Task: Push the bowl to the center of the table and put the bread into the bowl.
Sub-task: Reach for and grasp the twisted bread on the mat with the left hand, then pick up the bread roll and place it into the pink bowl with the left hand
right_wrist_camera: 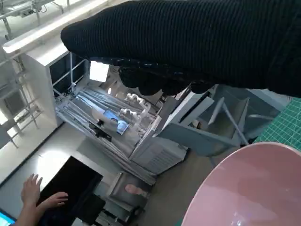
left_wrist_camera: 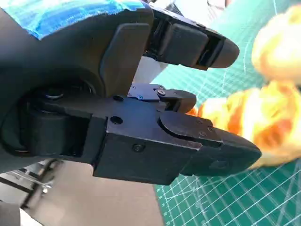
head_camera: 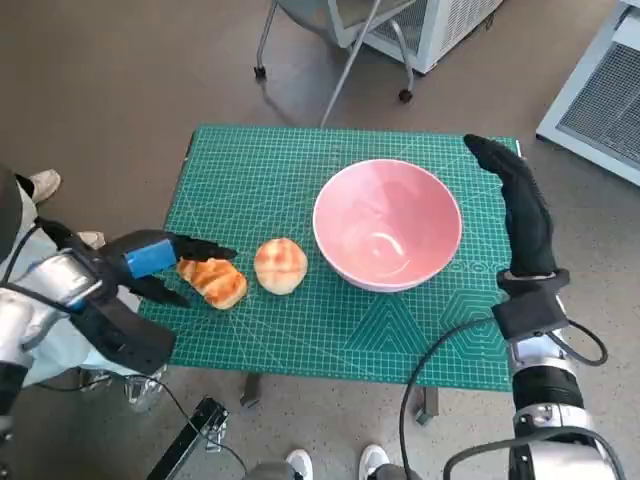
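On the green cutting mat (head_camera: 300, 330) covering the surface, the pink bowl (head_camera: 387, 224) sits right of centre, with nothing in it. Just beside it to the left lies a round bun (head_camera: 280, 265), and next to that a croissant-like bread (head_camera: 213, 281). The left robot hand (head_camera: 150, 262) has its fingers (left_wrist_camera: 207, 146) spread around the croissant's end, touching it. The right robot hand (head_camera: 520, 205) hangs released and outstretched just beside the bowl's far-right rim.
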`<state>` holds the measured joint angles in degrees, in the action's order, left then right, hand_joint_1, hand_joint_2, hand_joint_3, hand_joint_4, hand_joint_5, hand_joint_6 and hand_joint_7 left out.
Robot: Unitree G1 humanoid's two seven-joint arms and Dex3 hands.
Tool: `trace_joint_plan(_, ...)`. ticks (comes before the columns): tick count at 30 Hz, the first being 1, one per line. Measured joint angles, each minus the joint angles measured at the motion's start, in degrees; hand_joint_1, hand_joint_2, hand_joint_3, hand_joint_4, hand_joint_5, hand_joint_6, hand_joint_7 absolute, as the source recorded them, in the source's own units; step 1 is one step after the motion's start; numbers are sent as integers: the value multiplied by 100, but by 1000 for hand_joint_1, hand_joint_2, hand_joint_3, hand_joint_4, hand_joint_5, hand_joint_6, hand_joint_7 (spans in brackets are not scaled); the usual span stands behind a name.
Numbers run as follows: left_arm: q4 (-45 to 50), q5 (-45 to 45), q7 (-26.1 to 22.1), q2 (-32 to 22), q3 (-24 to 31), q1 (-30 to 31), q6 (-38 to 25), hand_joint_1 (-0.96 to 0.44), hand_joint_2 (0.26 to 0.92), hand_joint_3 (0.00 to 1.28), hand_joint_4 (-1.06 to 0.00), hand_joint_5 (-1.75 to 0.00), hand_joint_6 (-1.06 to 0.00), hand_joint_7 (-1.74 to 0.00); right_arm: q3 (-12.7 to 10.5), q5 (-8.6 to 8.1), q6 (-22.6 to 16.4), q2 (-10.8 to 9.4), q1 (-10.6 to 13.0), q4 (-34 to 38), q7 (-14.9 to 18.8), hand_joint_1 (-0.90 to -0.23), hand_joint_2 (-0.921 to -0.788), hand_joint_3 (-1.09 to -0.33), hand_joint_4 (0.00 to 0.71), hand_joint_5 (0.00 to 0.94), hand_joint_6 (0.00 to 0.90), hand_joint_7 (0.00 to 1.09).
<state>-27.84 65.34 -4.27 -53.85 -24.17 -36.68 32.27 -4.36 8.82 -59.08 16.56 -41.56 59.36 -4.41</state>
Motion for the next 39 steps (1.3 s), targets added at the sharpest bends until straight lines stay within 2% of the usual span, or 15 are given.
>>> trace_joint_plan(6, -492, 359, 183, 207, -411, -405, -133, -58, 903, 51, -513, -26, -646, -31, -5, -22, 24, 0, 9, -32, 9, -559, -921, -916, 315, 30, 0, 915)
trace_joint_plan(10, -925, 496, 266, 437, -707, -682, -290, -3, 916, 123, -555, -41, -687, -47, -4, -30, 27, -4, 32, -65, 9, -560, -921, -917, 315, 30, -1, 917)
trace_joint_plan(16, -1371, 553, 249, 715, -990, -1027, -456, 71, 921, 216, -677, -97, -795, -96, -2, -49, 35, -5, 79, -104, 10, -571, -921, -913, 315, 30, -1, 919)
trace_joint_plan(17, -1424, 527, 228, 742, -1010, -1068, -458, 57, 921, 216, -617, -353, -759, -328, -2, -54, 36, -5, 87, -109, 10, -572, -921, -912, 315, 30, -1, 918)
trace_joint_plan(18, -1508, 459, 209, 775, -1025, -1111, -456, 37, 921, 243, -499, -753, -676, -700, -3, -65, 37, -4, 98, -112, 10, -575, -921, -911, 316, 31, -1, 918)
trace_joint_plan(19, -1590, 409, 204, 807, -1033, -1148, -452, 24, 921, 252, -432, -990, -635, -936, -3, -73, 38, -3, 107, -114, 10, -578, -921, -910, 318, 32, -1, 916)
trace_joint_plan(20, -1669, 360, 205, 838, -1039, -1178, -449, 16, 921, 251, -398, -1130, -614, -1084, -3, -78, 39, -3, 114, -115, 13, -579, -921, -909, 320, 33, -1, 914)
trace_joint_plan(23, -1872, 221, 237, 923, -1065, -1240, -448, 7, 921, 231, -390, -1248, -610, -1226, -2, -88, 40, -3, 129, -122, 27, -581, -921, -908, 323, 34, -1, 907)
trace_joint_plan(25, -2005, 157, 332, 969, -1086, -1265, -457, 4, 911, 207, -472, -1191, -604, -1327, -2, -122, 40, -3, 138, -131, 48, -576, -921, -905, 323, 34, -1, 902)
trace_joint_plan(27, -2137, 131, 440, 1007, -1115, -1292, -476, 3, 871, 283, -513, -1158, -555, -1434, -4, -166, 40, -1, 150, -144, 67, -575, -921, -904, 322, 34, -1, 899)
trace_joint_plan(29, -2255, 125, 533, 1045, -1152, -1333, -511, 2, 817, 390, -507, -1270, -527, -1423, -6, -189, 40, 0, 165, -159, 84, -575, -921, -903, 321, 33, -1, 897)
trace_joint_plan(31, -2332, 122, 610, 1065, -1192, -1378, -535, 2, 873, 272, -532, -1173, -546, -1443, -6, -192, 40, -1, 178, -169, 106, -574, -921, -901, 321, 33, -1, 895)
trace_joint_plan(33, -2371, 121, 672, 1067, -1225, -1413, -544, 1, 896, 221, -513, -1194, -578, -1386, -7, -198, 40, -1, 191, -174, 128, -574, -921, -900, 321, 33, -1, 893)
trace_joint_plan(39, -2379, -19, 702, 1063, -1224, -1457, -523, -1, 918, 154, -508, -1232, -630, -1275, -17, -238, 40, -1, 205, -174, 166, -577, -921, -896, 321, 33, -1, 891)
